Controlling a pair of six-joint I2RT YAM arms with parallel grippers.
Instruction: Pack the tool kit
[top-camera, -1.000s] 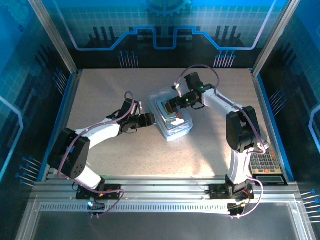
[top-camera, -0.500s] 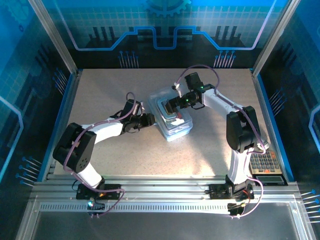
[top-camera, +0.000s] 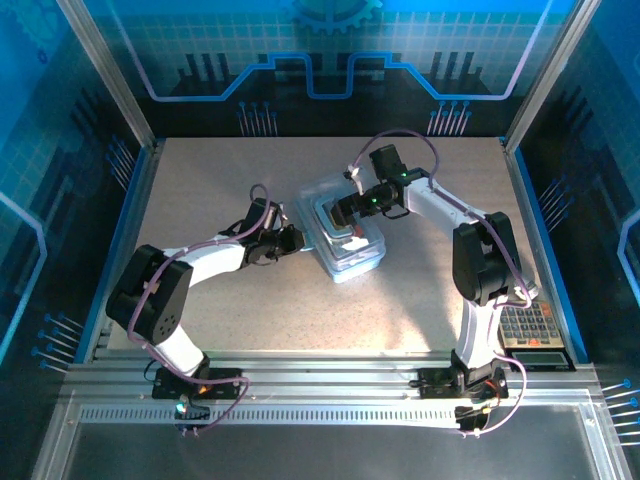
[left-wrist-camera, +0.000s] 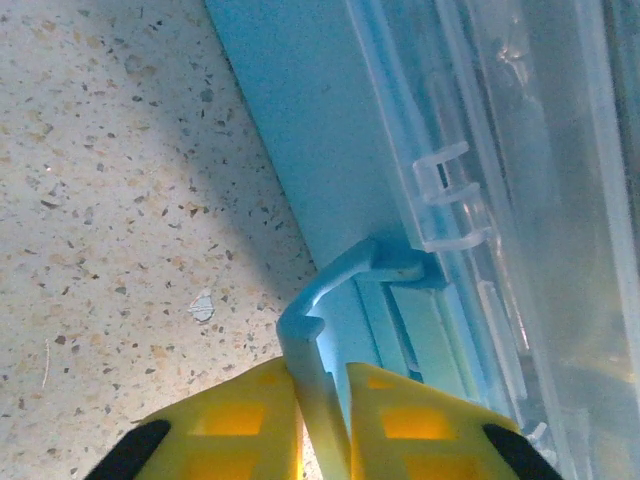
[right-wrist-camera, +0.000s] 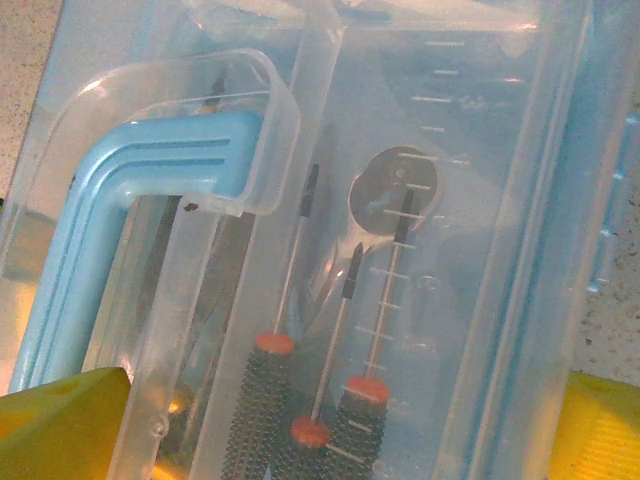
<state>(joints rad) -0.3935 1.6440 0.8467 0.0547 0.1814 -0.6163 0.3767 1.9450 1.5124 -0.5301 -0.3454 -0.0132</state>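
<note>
the tool kit case (top-camera: 352, 262) sits about mid-surface, angled, on the speckled surface (top-camera: 250, 300), with both arms reaching in to it. from above, the left gripper (top-camera: 296, 238) is at the case's left side and the right gripper (top-camera: 343, 212) is over its top. both look small and dark from up there, so the fingers can't be read in that view.

up close on the left wrist, the yellow fingers (left-wrist-camera: 250, 430) are nearly together, pinching a thin light-blue latch (left-wrist-camera: 318, 320) between them. the latch rises from the fingers and hooks onto the case's blue side. the clear lid (left-wrist-camera: 560, 200) runs along the right, cut off at the frame edge. only the finger tips show at the bottom.

on the right wrist, the yellow fingers (right-wrist-camera: 55, 425) are spread wide, one in each bottom corner, with the lid between them. whether they touch the plastic i can't tell. the light-blue handle (right-wrist-camera: 90, 250) lies under a clear housing on the left.

through the lid i can see three slim screwdrivers (right-wrist-camera: 262, 400) with black knurled grips and red collars, their shafts pointing up. their lower ends run off the frame. a round metal disc (right-wrist-camera: 395, 185) lies near their tips. beneath the handle there is something dark with an orange glint, too smeared by the plastic to name.

a grey keypad unit (top-camera: 528, 325) lies by the right arm's base.
</note>
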